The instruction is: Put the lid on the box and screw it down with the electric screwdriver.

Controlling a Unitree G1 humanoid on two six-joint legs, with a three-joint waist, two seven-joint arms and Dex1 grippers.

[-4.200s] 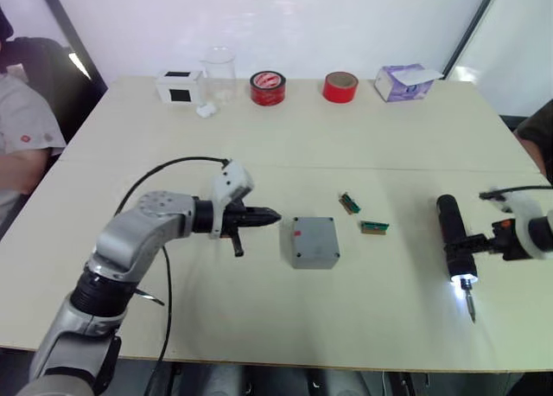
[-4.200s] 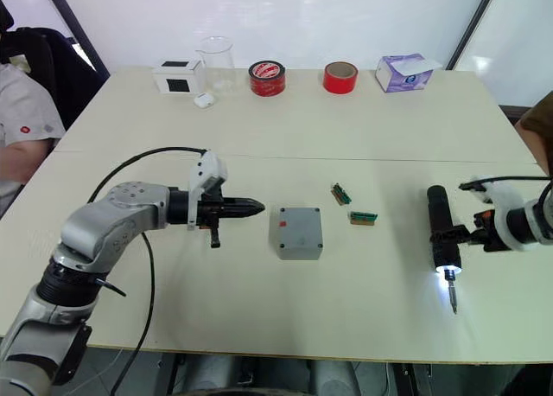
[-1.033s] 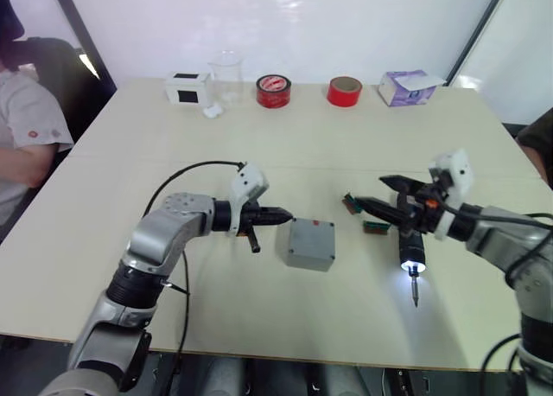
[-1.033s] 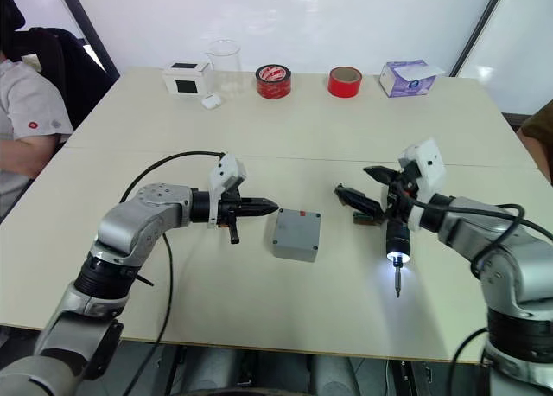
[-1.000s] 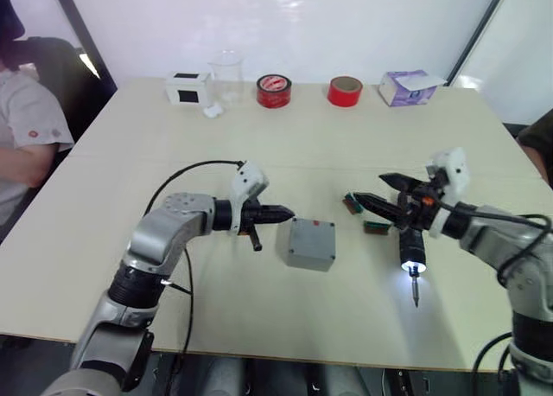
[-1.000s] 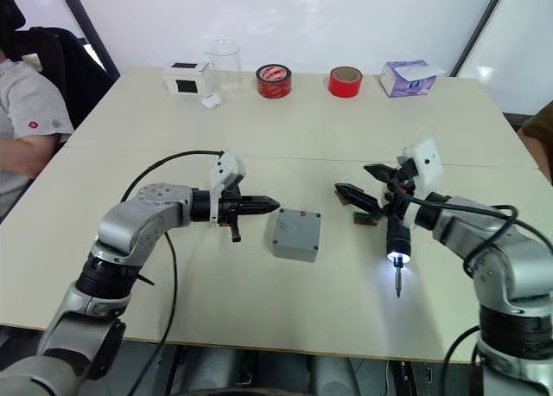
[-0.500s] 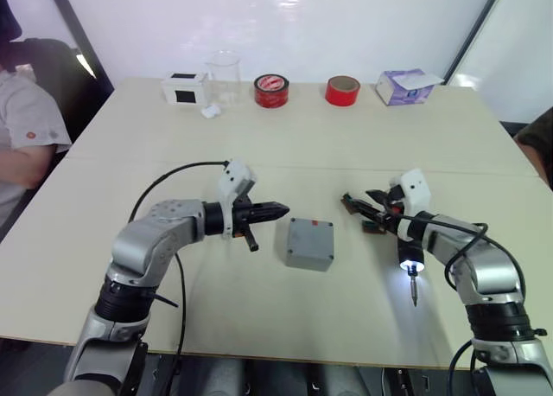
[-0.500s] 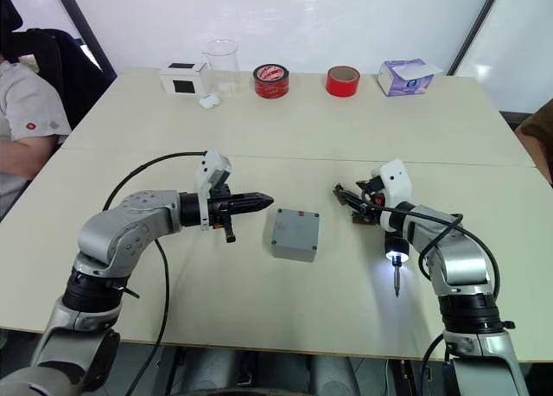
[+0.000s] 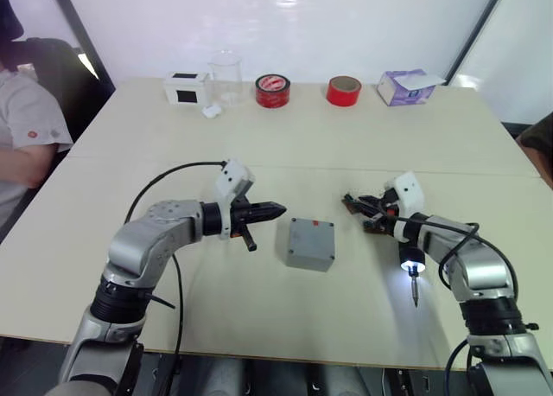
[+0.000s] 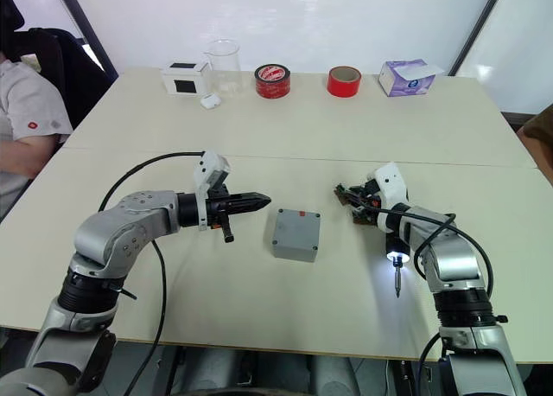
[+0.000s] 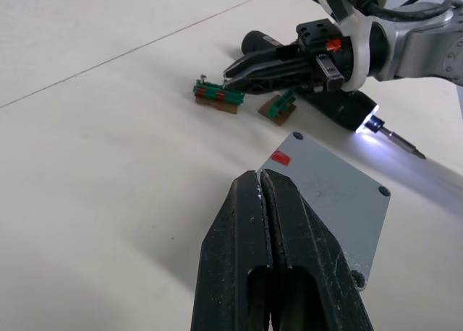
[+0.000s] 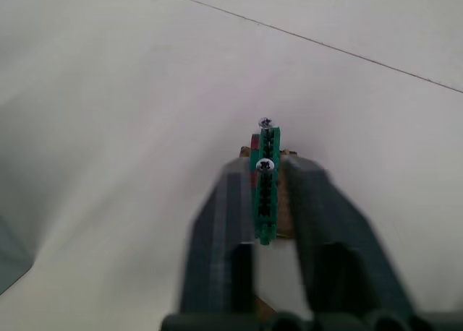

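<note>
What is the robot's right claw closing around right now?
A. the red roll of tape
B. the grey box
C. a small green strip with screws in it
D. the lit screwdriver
C: the right claw has its two fingers on either side of the small green strip, which carries two screws; the lit screwdriver lies on the table beside that arm.

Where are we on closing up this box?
Done: the shallow grey square lid sits on the grey box. In hand: the right tool is at the green strip of screws; the left tool, shut, hovers beside the box. Left: the lit dark electric screwdriver lies on the table, so screwing likely remains.
</note>
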